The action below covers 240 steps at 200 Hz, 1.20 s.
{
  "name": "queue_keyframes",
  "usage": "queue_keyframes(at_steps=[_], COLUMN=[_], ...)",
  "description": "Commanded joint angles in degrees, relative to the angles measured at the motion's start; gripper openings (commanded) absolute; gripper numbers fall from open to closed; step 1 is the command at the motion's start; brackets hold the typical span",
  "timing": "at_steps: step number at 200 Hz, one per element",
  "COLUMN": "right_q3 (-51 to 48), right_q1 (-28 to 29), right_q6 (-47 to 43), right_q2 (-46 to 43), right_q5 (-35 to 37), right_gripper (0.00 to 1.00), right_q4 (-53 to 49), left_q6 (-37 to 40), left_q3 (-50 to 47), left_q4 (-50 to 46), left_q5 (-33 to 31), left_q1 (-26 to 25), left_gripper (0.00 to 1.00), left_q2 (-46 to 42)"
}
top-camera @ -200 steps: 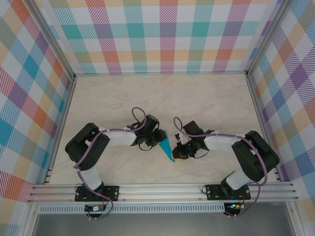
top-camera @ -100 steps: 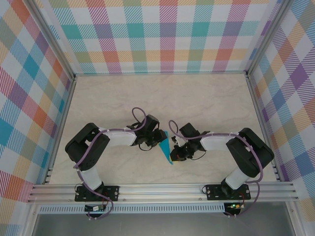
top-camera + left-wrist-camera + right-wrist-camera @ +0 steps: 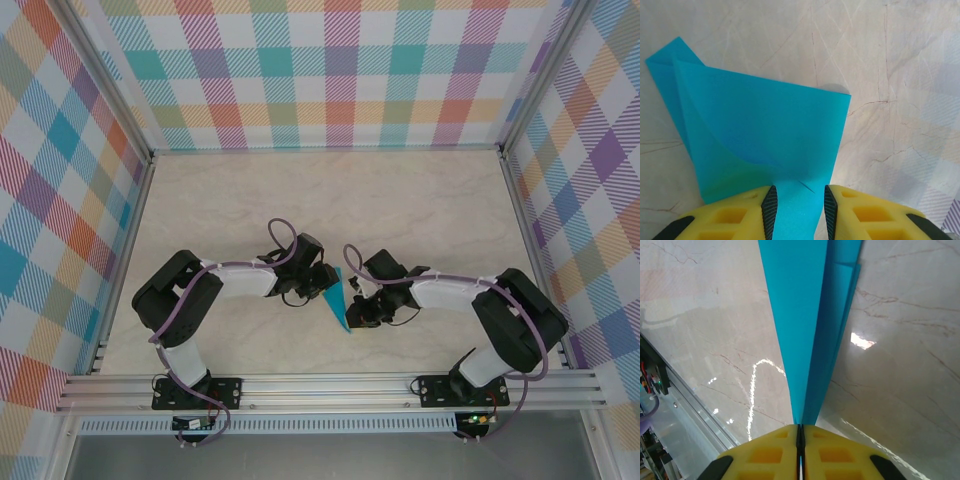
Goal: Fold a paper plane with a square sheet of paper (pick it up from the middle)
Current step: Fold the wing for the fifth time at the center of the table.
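The square sheet of paper [image 3: 338, 300] is teal and folded into a narrow pointed shape, lying between the two grippers at the table's near middle. My right gripper [image 3: 800, 432] is shut on its lower end, and the folded layers [image 3: 800, 315] run straight away from the jaws. My left gripper [image 3: 797, 210] stands partly open around a broader flap [image 3: 765, 125]; the paper passes between the pads with a sliver of table showing beside the right pad. From above, the left gripper [image 3: 322, 283] is on the paper's left and the right gripper [image 3: 357, 305] on its right.
The marble-patterned tabletop [image 3: 330, 200] stretches away behind the arms, closed in by chequered walls [image 3: 330, 70]. An aluminium rail [image 3: 330, 385] runs along the near edge, close to the paper's tip.
The right gripper has shifted slightly left, and its forearm has moved a little with it. The paper has moved slightly left. The left arm has held still.
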Motion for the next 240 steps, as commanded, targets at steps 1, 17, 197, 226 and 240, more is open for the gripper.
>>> queue_keyframes(at_steps=[1, 17, 197, 226, 240], right_q3=[-0.97, -1.53, -5.44, -5.75, -5.6], right_q1=[0.4, 0.4, 7.52, 8.4, 9.46], right_q6=[0.65, 0.44, 3.39, 4.27, 4.55], right_q2=[-0.04, 0.96, 2.4, 2.46, 1.84], right_q5=[-1.77, -3.74, 6.1, 7.63, 8.36], right_gripper=[0.05, 0.01, 0.03, 0.02, 0.03], right_q4=[-1.55, -0.26, -3.63, -5.01, -5.62], left_q6=[1.0, 1.09, 0.39, 0.37, 0.31], left_q3=[-0.27, -0.11, -0.16, -0.15, -0.17], left_q4=[-5.29, -5.58, -6.4, -6.39, -6.53], left_q5=[-2.65, -2.73, -3.31, -3.26, -3.46], left_q1=[-0.33, -0.29, -0.28, -0.31, -0.24], left_gripper=[0.34, 0.34, 0.34, 0.34, 0.34], left_q2=[-0.49, -0.45, -0.2, -0.14, -0.15])
